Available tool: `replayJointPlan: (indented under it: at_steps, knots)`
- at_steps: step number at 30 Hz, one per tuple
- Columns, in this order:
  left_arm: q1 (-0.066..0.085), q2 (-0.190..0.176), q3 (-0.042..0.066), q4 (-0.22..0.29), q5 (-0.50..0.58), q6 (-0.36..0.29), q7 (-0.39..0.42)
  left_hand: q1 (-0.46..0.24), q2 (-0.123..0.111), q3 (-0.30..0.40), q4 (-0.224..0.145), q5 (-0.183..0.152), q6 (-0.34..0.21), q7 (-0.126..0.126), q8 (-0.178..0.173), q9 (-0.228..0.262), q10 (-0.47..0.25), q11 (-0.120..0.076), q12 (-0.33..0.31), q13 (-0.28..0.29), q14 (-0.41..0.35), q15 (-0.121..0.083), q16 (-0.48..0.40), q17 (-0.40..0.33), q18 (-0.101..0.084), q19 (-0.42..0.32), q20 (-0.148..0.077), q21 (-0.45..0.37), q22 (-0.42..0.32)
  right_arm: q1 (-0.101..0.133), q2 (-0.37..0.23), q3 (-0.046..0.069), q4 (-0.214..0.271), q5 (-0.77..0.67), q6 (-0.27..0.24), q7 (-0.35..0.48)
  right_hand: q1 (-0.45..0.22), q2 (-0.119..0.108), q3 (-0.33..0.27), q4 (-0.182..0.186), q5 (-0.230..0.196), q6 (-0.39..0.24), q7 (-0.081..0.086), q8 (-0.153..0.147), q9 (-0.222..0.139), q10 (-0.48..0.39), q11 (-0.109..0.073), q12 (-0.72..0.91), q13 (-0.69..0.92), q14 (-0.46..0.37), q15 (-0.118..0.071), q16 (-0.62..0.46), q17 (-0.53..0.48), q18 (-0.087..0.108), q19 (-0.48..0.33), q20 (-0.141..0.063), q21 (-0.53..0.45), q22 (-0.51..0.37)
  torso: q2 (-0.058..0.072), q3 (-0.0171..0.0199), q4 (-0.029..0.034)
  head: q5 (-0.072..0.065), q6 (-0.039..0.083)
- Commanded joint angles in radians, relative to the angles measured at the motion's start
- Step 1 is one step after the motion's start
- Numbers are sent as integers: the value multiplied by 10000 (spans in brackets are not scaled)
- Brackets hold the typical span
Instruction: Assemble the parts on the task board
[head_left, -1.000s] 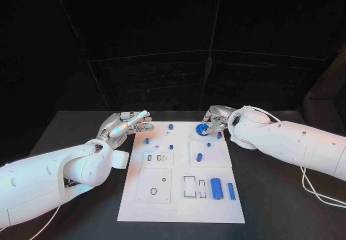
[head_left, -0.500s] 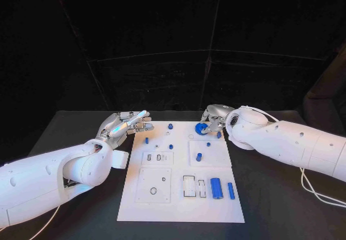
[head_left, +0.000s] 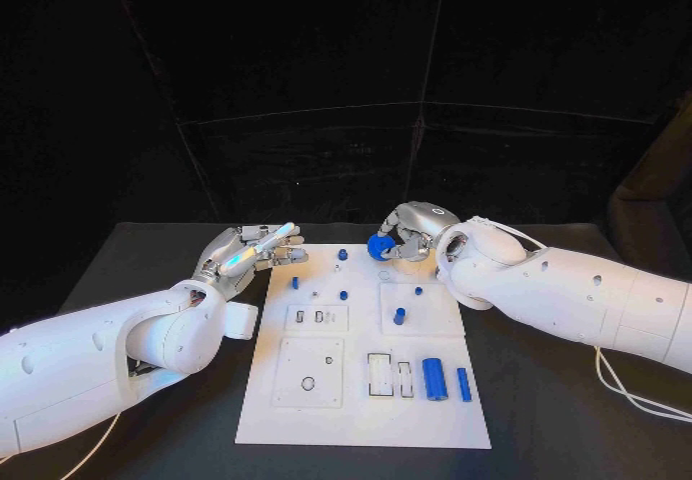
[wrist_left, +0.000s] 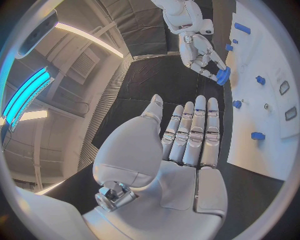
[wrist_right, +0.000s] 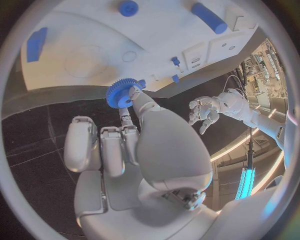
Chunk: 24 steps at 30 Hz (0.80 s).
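Pinching blue gear (wrist_right: 120, 93) between right hand (head_left: 408, 229) fingers (wrist_right: 139, 99), seemingly above task board (head_left: 361, 420)

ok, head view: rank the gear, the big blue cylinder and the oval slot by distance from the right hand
1. gear: held in the right hand, at the board's far edge.
2. big blue cylinder: near right part of the board.
3. oval slot: near left part, slightly farther.

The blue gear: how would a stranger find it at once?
Start at the white task board and go to its far edge, where the right hand is. The blue gear sits between its fingers: a toothed disc, while the other blue parts are plain pegs.
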Motion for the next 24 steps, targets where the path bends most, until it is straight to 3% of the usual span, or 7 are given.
replayJointPlan:
  at_steps: [1, 7, 17, 24]
  knots:
    - [13, -4, 8, 25, -47, 124, 6, -31, 65, 10, -61, 33, 42, -5, -67, 7, 98, 5, -57, -7, 49, 8, -67, -3, 157, 71, -4, -33, -17, 25, 278, 5, 13, -373, -367, 210, -173, -73, 390, 302, 32, 572, -261, -25, 453, 178, -13, -55, 1215, 710, -33, 27, 999, -142, 54, 7, 29, 28, 10, -2, 10, 61, 0]
    - [13, 15, 9, 21, -47, 110, -9, -28, 74, 16, -66, 33, 44, -6, -69, 7, 99, 6, -61, -8, 51, 8, -70, -4, 157, 73, -5, -34, -18, 6, 882, -17, -229, -484, 6, 41, -370, -155, 563, 290, 37, 522, -220, -125, 425, 112, 24, -151, 1132, 705, 0, 14, 971, -143, 52, 38, 33, 38, 15, -5, 40, 102, -22]
    - [15, 26, 9, 9, -47, 89, -7, -28, 74, 16, -66, 33, 44, -6, -69, 7, 99, 6, -61, -8, 51, 8, -70, -4, 157, 73, -5, -34, -18, -122, 1663, -65, -696, -644, 770, -305, -544, -251, 678, 273, 54, 480, -189, -207, 409, 69, 54, -212, 1087, 700, 27, 3, 952, -147, 56, 64, 41, 62, 9, -4, 10, 208, -77]
    - [16, 30, 9, 18, -47, 83, -7, -28, 74, 16, -66, 33, 44, -6, -69, 7, 99, 6, -61, -8, 51, 8, -70, -4, 157, 73, -5, -34, -18, -156, 1962, -119, -909, -761, 1110, -471, -656, -320, 727, 263, 55, 450, -164, -257, 403, 35, 76, -259, 1047, 701, 45, 2, 956, -149, 56, 81, 45, 74, 18, 7, -20, 195, -54]
